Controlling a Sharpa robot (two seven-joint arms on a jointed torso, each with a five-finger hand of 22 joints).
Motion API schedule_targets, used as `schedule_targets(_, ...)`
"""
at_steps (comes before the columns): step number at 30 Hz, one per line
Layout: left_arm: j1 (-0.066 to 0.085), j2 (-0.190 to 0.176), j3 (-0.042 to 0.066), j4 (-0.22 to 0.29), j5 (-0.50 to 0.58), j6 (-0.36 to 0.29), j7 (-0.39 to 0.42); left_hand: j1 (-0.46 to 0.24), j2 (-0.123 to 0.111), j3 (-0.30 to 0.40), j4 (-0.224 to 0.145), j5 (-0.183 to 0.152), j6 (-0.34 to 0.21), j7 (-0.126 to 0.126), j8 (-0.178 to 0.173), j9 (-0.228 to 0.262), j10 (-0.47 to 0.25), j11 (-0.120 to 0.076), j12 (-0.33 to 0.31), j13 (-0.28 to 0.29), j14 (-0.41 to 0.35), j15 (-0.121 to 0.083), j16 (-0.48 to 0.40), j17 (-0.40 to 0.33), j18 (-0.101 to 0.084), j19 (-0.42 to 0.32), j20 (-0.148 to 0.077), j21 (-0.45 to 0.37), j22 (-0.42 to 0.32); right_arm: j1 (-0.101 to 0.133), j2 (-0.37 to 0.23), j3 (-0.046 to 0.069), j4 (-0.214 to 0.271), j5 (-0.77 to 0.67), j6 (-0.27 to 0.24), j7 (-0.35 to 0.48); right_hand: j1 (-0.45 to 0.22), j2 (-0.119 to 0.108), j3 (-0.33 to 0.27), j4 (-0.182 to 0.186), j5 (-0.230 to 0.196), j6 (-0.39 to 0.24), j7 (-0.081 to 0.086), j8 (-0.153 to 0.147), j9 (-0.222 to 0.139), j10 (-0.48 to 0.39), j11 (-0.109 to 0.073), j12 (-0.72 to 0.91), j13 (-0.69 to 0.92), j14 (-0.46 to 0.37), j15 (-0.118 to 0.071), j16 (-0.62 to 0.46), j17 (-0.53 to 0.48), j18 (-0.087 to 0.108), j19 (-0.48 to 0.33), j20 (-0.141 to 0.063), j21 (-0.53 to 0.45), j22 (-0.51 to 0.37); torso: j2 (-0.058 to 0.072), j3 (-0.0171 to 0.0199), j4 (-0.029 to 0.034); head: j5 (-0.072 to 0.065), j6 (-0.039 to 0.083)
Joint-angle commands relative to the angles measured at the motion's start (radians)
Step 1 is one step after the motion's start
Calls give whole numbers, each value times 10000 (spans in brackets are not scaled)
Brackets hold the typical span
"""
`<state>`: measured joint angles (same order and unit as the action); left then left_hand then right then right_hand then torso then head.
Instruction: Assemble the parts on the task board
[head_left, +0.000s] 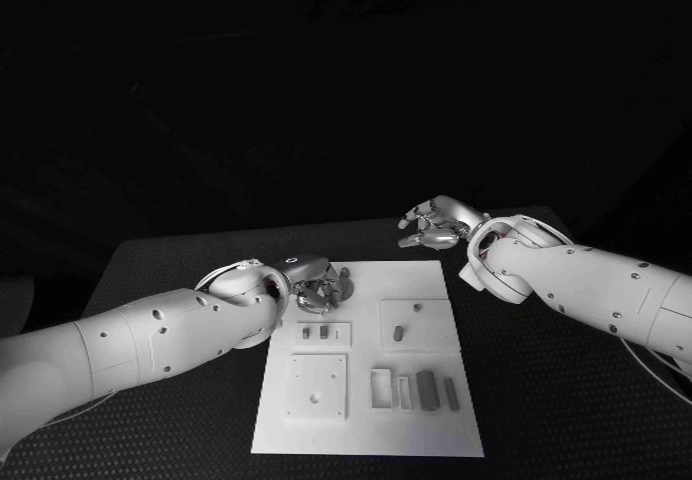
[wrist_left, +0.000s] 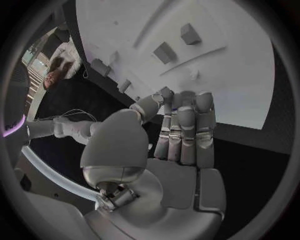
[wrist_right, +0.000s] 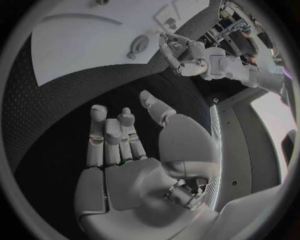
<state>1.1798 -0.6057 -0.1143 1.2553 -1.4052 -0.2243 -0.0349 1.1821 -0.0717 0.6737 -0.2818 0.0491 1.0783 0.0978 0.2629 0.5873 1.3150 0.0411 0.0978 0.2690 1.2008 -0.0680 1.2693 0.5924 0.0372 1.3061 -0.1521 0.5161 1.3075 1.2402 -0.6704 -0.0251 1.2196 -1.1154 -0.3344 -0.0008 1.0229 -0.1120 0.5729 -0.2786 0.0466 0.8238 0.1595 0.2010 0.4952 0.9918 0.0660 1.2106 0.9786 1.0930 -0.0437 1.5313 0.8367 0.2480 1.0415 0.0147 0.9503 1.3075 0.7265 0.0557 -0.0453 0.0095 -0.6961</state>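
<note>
While both arms reach in over the black table (head_left: 562, 400), the scene reads as follows.

Task board: the white task board (head_left: 433, 425) lies in the lower middle of the head view, its long side running away from the robot. It carries raised white blocks and several small grey parts.

Parts, upper row: 2 small upright parts (head_left: 316, 331) stand on a block left of centre. 1 small part (head_left: 398, 333) sits on the square block to their right, with a tiny peg (head_left: 417, 307) above it.

Parts, lower row: a square plate with a hole (head_left: 317, 386) lies at lower left of the board. To its right are 2 open rectangular frames (head_left: 381, 389) and a thick grey bar (head_left: 427, 390), side by side, with a thinner bar (head_left: 451, 394) just beside them.

Left hand: the left hand (head_left: 317, 287) hangs over the upper left corner of the board, left of centre in the head view. In the left wrist view its fingers (wrist_left: 186, 132) are curled and close together, thumb drawn in towards them, most likely grasping a part. The board's edge and 2 block-shaped parts (wrist_left: 164, 51) show beyond the fingertips.

Right hand: the right hand (head_left: 437, 224) is off the board, above its upper right corner, over the table. In the right wrist view its fingers (wrist_right: 112, 140) are extended with the thumb spread aside, and it holds nothing. That view also shows the left hand at the board's far edge.
</note>
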Motion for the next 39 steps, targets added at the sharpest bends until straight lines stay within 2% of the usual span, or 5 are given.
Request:
schedule_targets(1, 126, -202, 7, 78, 265, 623, 64, -22, 60, 67, -4, 47, 75, 36, 49, 30, 74, 9, -23, 5, 48, -19, 16, -18, 837, -52, -76, 39, 222, -5, -12, 4, 12, -16, 122, 54, -37, 27, -23, -5, 30, -126, 173, 68, -9, -67, -24, 47, -14, -75, -4, 52, -10, 138, 27, -31, -44, 128, 5, -4, -5, -6, -17)
schedule_targets(5, 134, -364, 1, 100, 265, 574, 46, -30, 62, 70, -8, 49, 67, 39, 46, 28, 72, 10, -33, 2, 45, -19, 13, -19, 830, -67, -77, 34, 221, -5, -34, 4, 26, -16, 124, 50, -37, 27, -23, -6, 30, -126, 173, 69, -10, -67, -25, 49, -16, -76, -4, 53, -10, 138, 27, -31, -44, 128, 1, 8, -8, -4, -12)
schedule_targets(14, 131, -533, -4, 64, -274, 352, 96, -14, 67, 87, -25, 54, 58, 39, 44, 26, 68, 10, -51, -3, 47, -19, 16, -19, 823, -74, -88, 35, 222, -6, -33, 4, 12, -16, 127, 55, -36, 26, -23, -8, 30, -126, 173, 71, -11, -69, -25, 51, -19, -77, -5, 53, -12, 138, 26, -31, -45, 129, 8, -14, -7, -11, -27)
schedule_targets(26, 129, -442, -20, -53, -594, 461, 119, -2, 67, 94, -35, 51, 57, 38, 46, 26, 70, 10, -60, -4, 52, -18, 21, -17, 817, -85, -93, 31, 220, -6, -17, 4, 12, -16, 135, 54, -36, 29, -22, -10, 30, -128, 172, 74, -13, -71, -26, 56, -26, -79, -5, 55, -15, 138, 25, -31, -45, 130, 9, -6, -9, 3, -46)
schedule_targets(39, 114, -285, -221, -210, -689, 498, 144, 2, 79, 96, -35, 50, 58, 38, 50, 26, 80, 10, -67, -3, 66, -19, 31, -14, 809, -91, -97, 29, 218, -6, -9, 4, 12, -16, 132, 55, -39, 30, -23, -9, 30, -130, 173, 77, -15, -73, -25, 60, -31, -79, -5, 56, -17, 138, 25, -30, -46, 130, 12, 14, -31, 37, -56)
